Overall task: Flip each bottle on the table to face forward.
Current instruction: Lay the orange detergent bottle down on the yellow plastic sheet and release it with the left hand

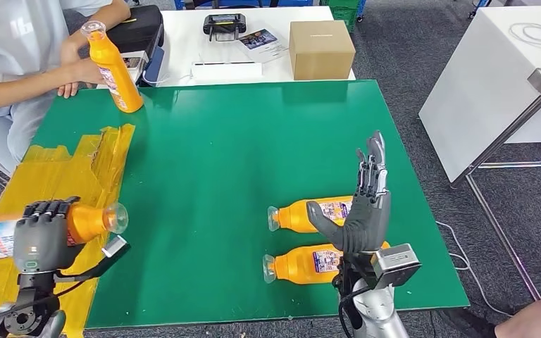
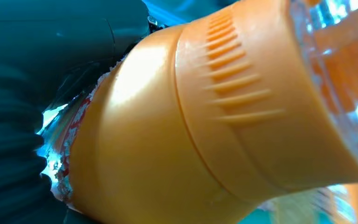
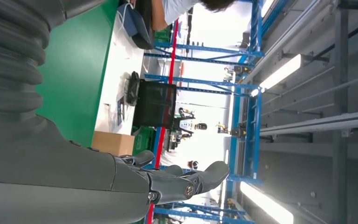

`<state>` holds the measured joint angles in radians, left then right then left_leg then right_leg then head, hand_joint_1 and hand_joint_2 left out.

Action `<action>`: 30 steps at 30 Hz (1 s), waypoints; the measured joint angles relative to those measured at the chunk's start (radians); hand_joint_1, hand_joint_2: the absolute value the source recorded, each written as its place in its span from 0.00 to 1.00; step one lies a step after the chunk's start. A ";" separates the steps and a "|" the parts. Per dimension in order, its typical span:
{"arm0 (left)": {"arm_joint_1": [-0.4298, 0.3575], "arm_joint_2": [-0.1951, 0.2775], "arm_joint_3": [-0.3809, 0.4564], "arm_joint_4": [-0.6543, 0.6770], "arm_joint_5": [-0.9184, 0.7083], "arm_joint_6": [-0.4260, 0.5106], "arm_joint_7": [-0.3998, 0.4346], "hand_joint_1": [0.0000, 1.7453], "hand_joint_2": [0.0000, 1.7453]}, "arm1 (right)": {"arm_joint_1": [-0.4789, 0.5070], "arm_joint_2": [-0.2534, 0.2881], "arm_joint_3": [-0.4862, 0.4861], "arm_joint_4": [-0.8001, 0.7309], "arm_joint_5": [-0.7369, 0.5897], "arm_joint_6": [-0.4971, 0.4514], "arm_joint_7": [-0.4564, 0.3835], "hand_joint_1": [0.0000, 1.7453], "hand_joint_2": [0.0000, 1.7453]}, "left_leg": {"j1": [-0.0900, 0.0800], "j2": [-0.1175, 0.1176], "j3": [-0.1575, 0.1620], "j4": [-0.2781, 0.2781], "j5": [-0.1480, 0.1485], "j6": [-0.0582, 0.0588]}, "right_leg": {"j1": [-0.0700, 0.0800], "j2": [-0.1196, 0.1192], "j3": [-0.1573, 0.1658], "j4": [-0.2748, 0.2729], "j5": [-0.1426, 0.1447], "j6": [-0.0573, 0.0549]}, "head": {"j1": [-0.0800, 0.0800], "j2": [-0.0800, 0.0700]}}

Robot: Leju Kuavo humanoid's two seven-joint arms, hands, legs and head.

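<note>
Head view, left robot hand (image 1: pixel 42 236): gripping an orange bottle (image 1: pixel 49 229) that is lying sideways over the yellow taped patch (image 1: pixel 77 169) at the near left of the counter (image 1: pixel 218 141), its clear cap pointing right.
Head view, right robot hand (image 1: pixel 363 204): standing upright over the near right of the counter, fingers stretched out and apart, holding nothing.
Head view, lying bottles: two orange bottles are lying side by side just beside the right robot hand, the farther bottle (image 1: pixel 310 213) and the nearer bottle (image 1: pixel 303 265), both caps pointing left.
Head view, far left: an orange bottle is standing in front of a person's hands at the far left corner of the counter.
Head view, beyond: a cardboard box (image 1: pixel 321 48) and a black controller (image 1: pixel 224 26) are sitting on a white table (image 1: pixel 183 42).
Left wrist view: the held bottle's orange shoulder (image 2: pixel 191 126) is pressing close against the dark fingers (image 2: pixel 51 42).
Right wrist view: the right robot hand's fingers (image 3: pixel 186 182) are reaching out straight, gripping nothing; the green counter (image 3: pixel 79 74) and the cardboard box (image 3: pixel 114 142) are showing behind.
</note>
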<state>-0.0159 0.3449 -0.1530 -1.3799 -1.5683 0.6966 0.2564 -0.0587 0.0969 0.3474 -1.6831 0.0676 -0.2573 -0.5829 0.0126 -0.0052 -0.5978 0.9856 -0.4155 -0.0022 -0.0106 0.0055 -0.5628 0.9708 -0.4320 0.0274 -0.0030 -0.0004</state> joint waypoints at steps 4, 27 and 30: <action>-0.063 0.069 -0.156 0.107 -0.002 0.000 0.109 1.00 1.00 | 0.000 -0.006 -0.003 -0.005 -0.002 0.008 -0.002 0.00 1.00 | -0.001 0.000 0.000 0.000 0.000 0.000 | -0.001 0.000 0.000 0.000 0.000 0.000 | 0.000 0.000; -0.294 -0.112 -0.039 0.528 0.104 0.000 -0.338 1.00 1.00 | -0.046 0.008 0.019 0.037 0.010 0.033 0.013 0.00 1.00 | -0.002 -0.002 -0.001 0.000 0.000 0.001 | -0.002 -0.001 0.001 0.000 0.001 0.001 | 0.000 0.000; -0.314 -0.143 0.020 0.571 0.116 0.000 -0.372 1.00 1.00 | -0.050 0.012 0.023 0.046 0.011 0.034 0.014 0.00 1.00 | -0.002 -0.002 -0.001 0.000 0.000 0.001 | -0.002 -0.001 0.001 0.000 0.001 0.001 | 0.000 0.000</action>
<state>-0.3298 0.2022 -0.1329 -0.8094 -1.4525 0.6970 -0.1155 -0.1083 0.1090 0.3705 -1.6373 0.0784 -0.2232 -0.5684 0.0106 -0.0072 -0.5988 0.9860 -0.4153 -0.0015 -0.0123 0.0041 -0.5621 0.9706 -0.4315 0.0280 -0.0031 -0.0004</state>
